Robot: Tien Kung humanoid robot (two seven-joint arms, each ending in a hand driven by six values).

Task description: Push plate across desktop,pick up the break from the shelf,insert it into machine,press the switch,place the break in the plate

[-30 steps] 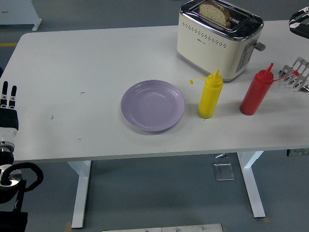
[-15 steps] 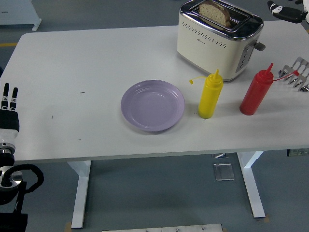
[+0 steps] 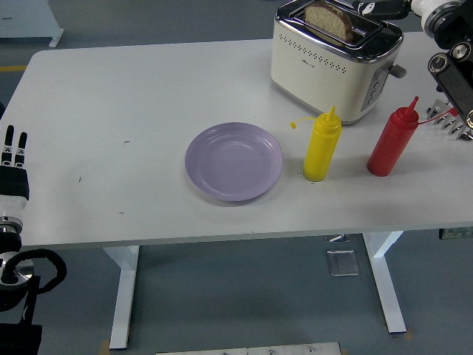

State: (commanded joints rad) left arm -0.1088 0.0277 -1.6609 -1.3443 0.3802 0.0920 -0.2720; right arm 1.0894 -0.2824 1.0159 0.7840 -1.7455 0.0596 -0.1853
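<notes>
The right hand (image 3: 380,9) reaches over the toaster (image 3: 336,55) that holds bread (image 3: 327,20), its grip impossible to tell; the left hand (image 3: 12,159) rests released at the counter's (image 3: 111,111) near-left edge; the purple plate (image 3: 233,161) sits empty.

- Toaster (image 3: 325,63): glossy cream body, shiny chrome top.
- Plate (image 3: 233,161): smooth, lightly glossy lilac.
- Yellow bottle (image 3: 321,147) and red bottle (image 3: 392,143): smooth plastic, soft sheen.
- Table (image 3: 133,118): matt white.
- Bread (image 3: 329,18): rough, crusty.

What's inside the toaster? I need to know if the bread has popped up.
A slice of bread stands in the toaster, its top showing above the slot; its lower part is hidden inside.
</notes>
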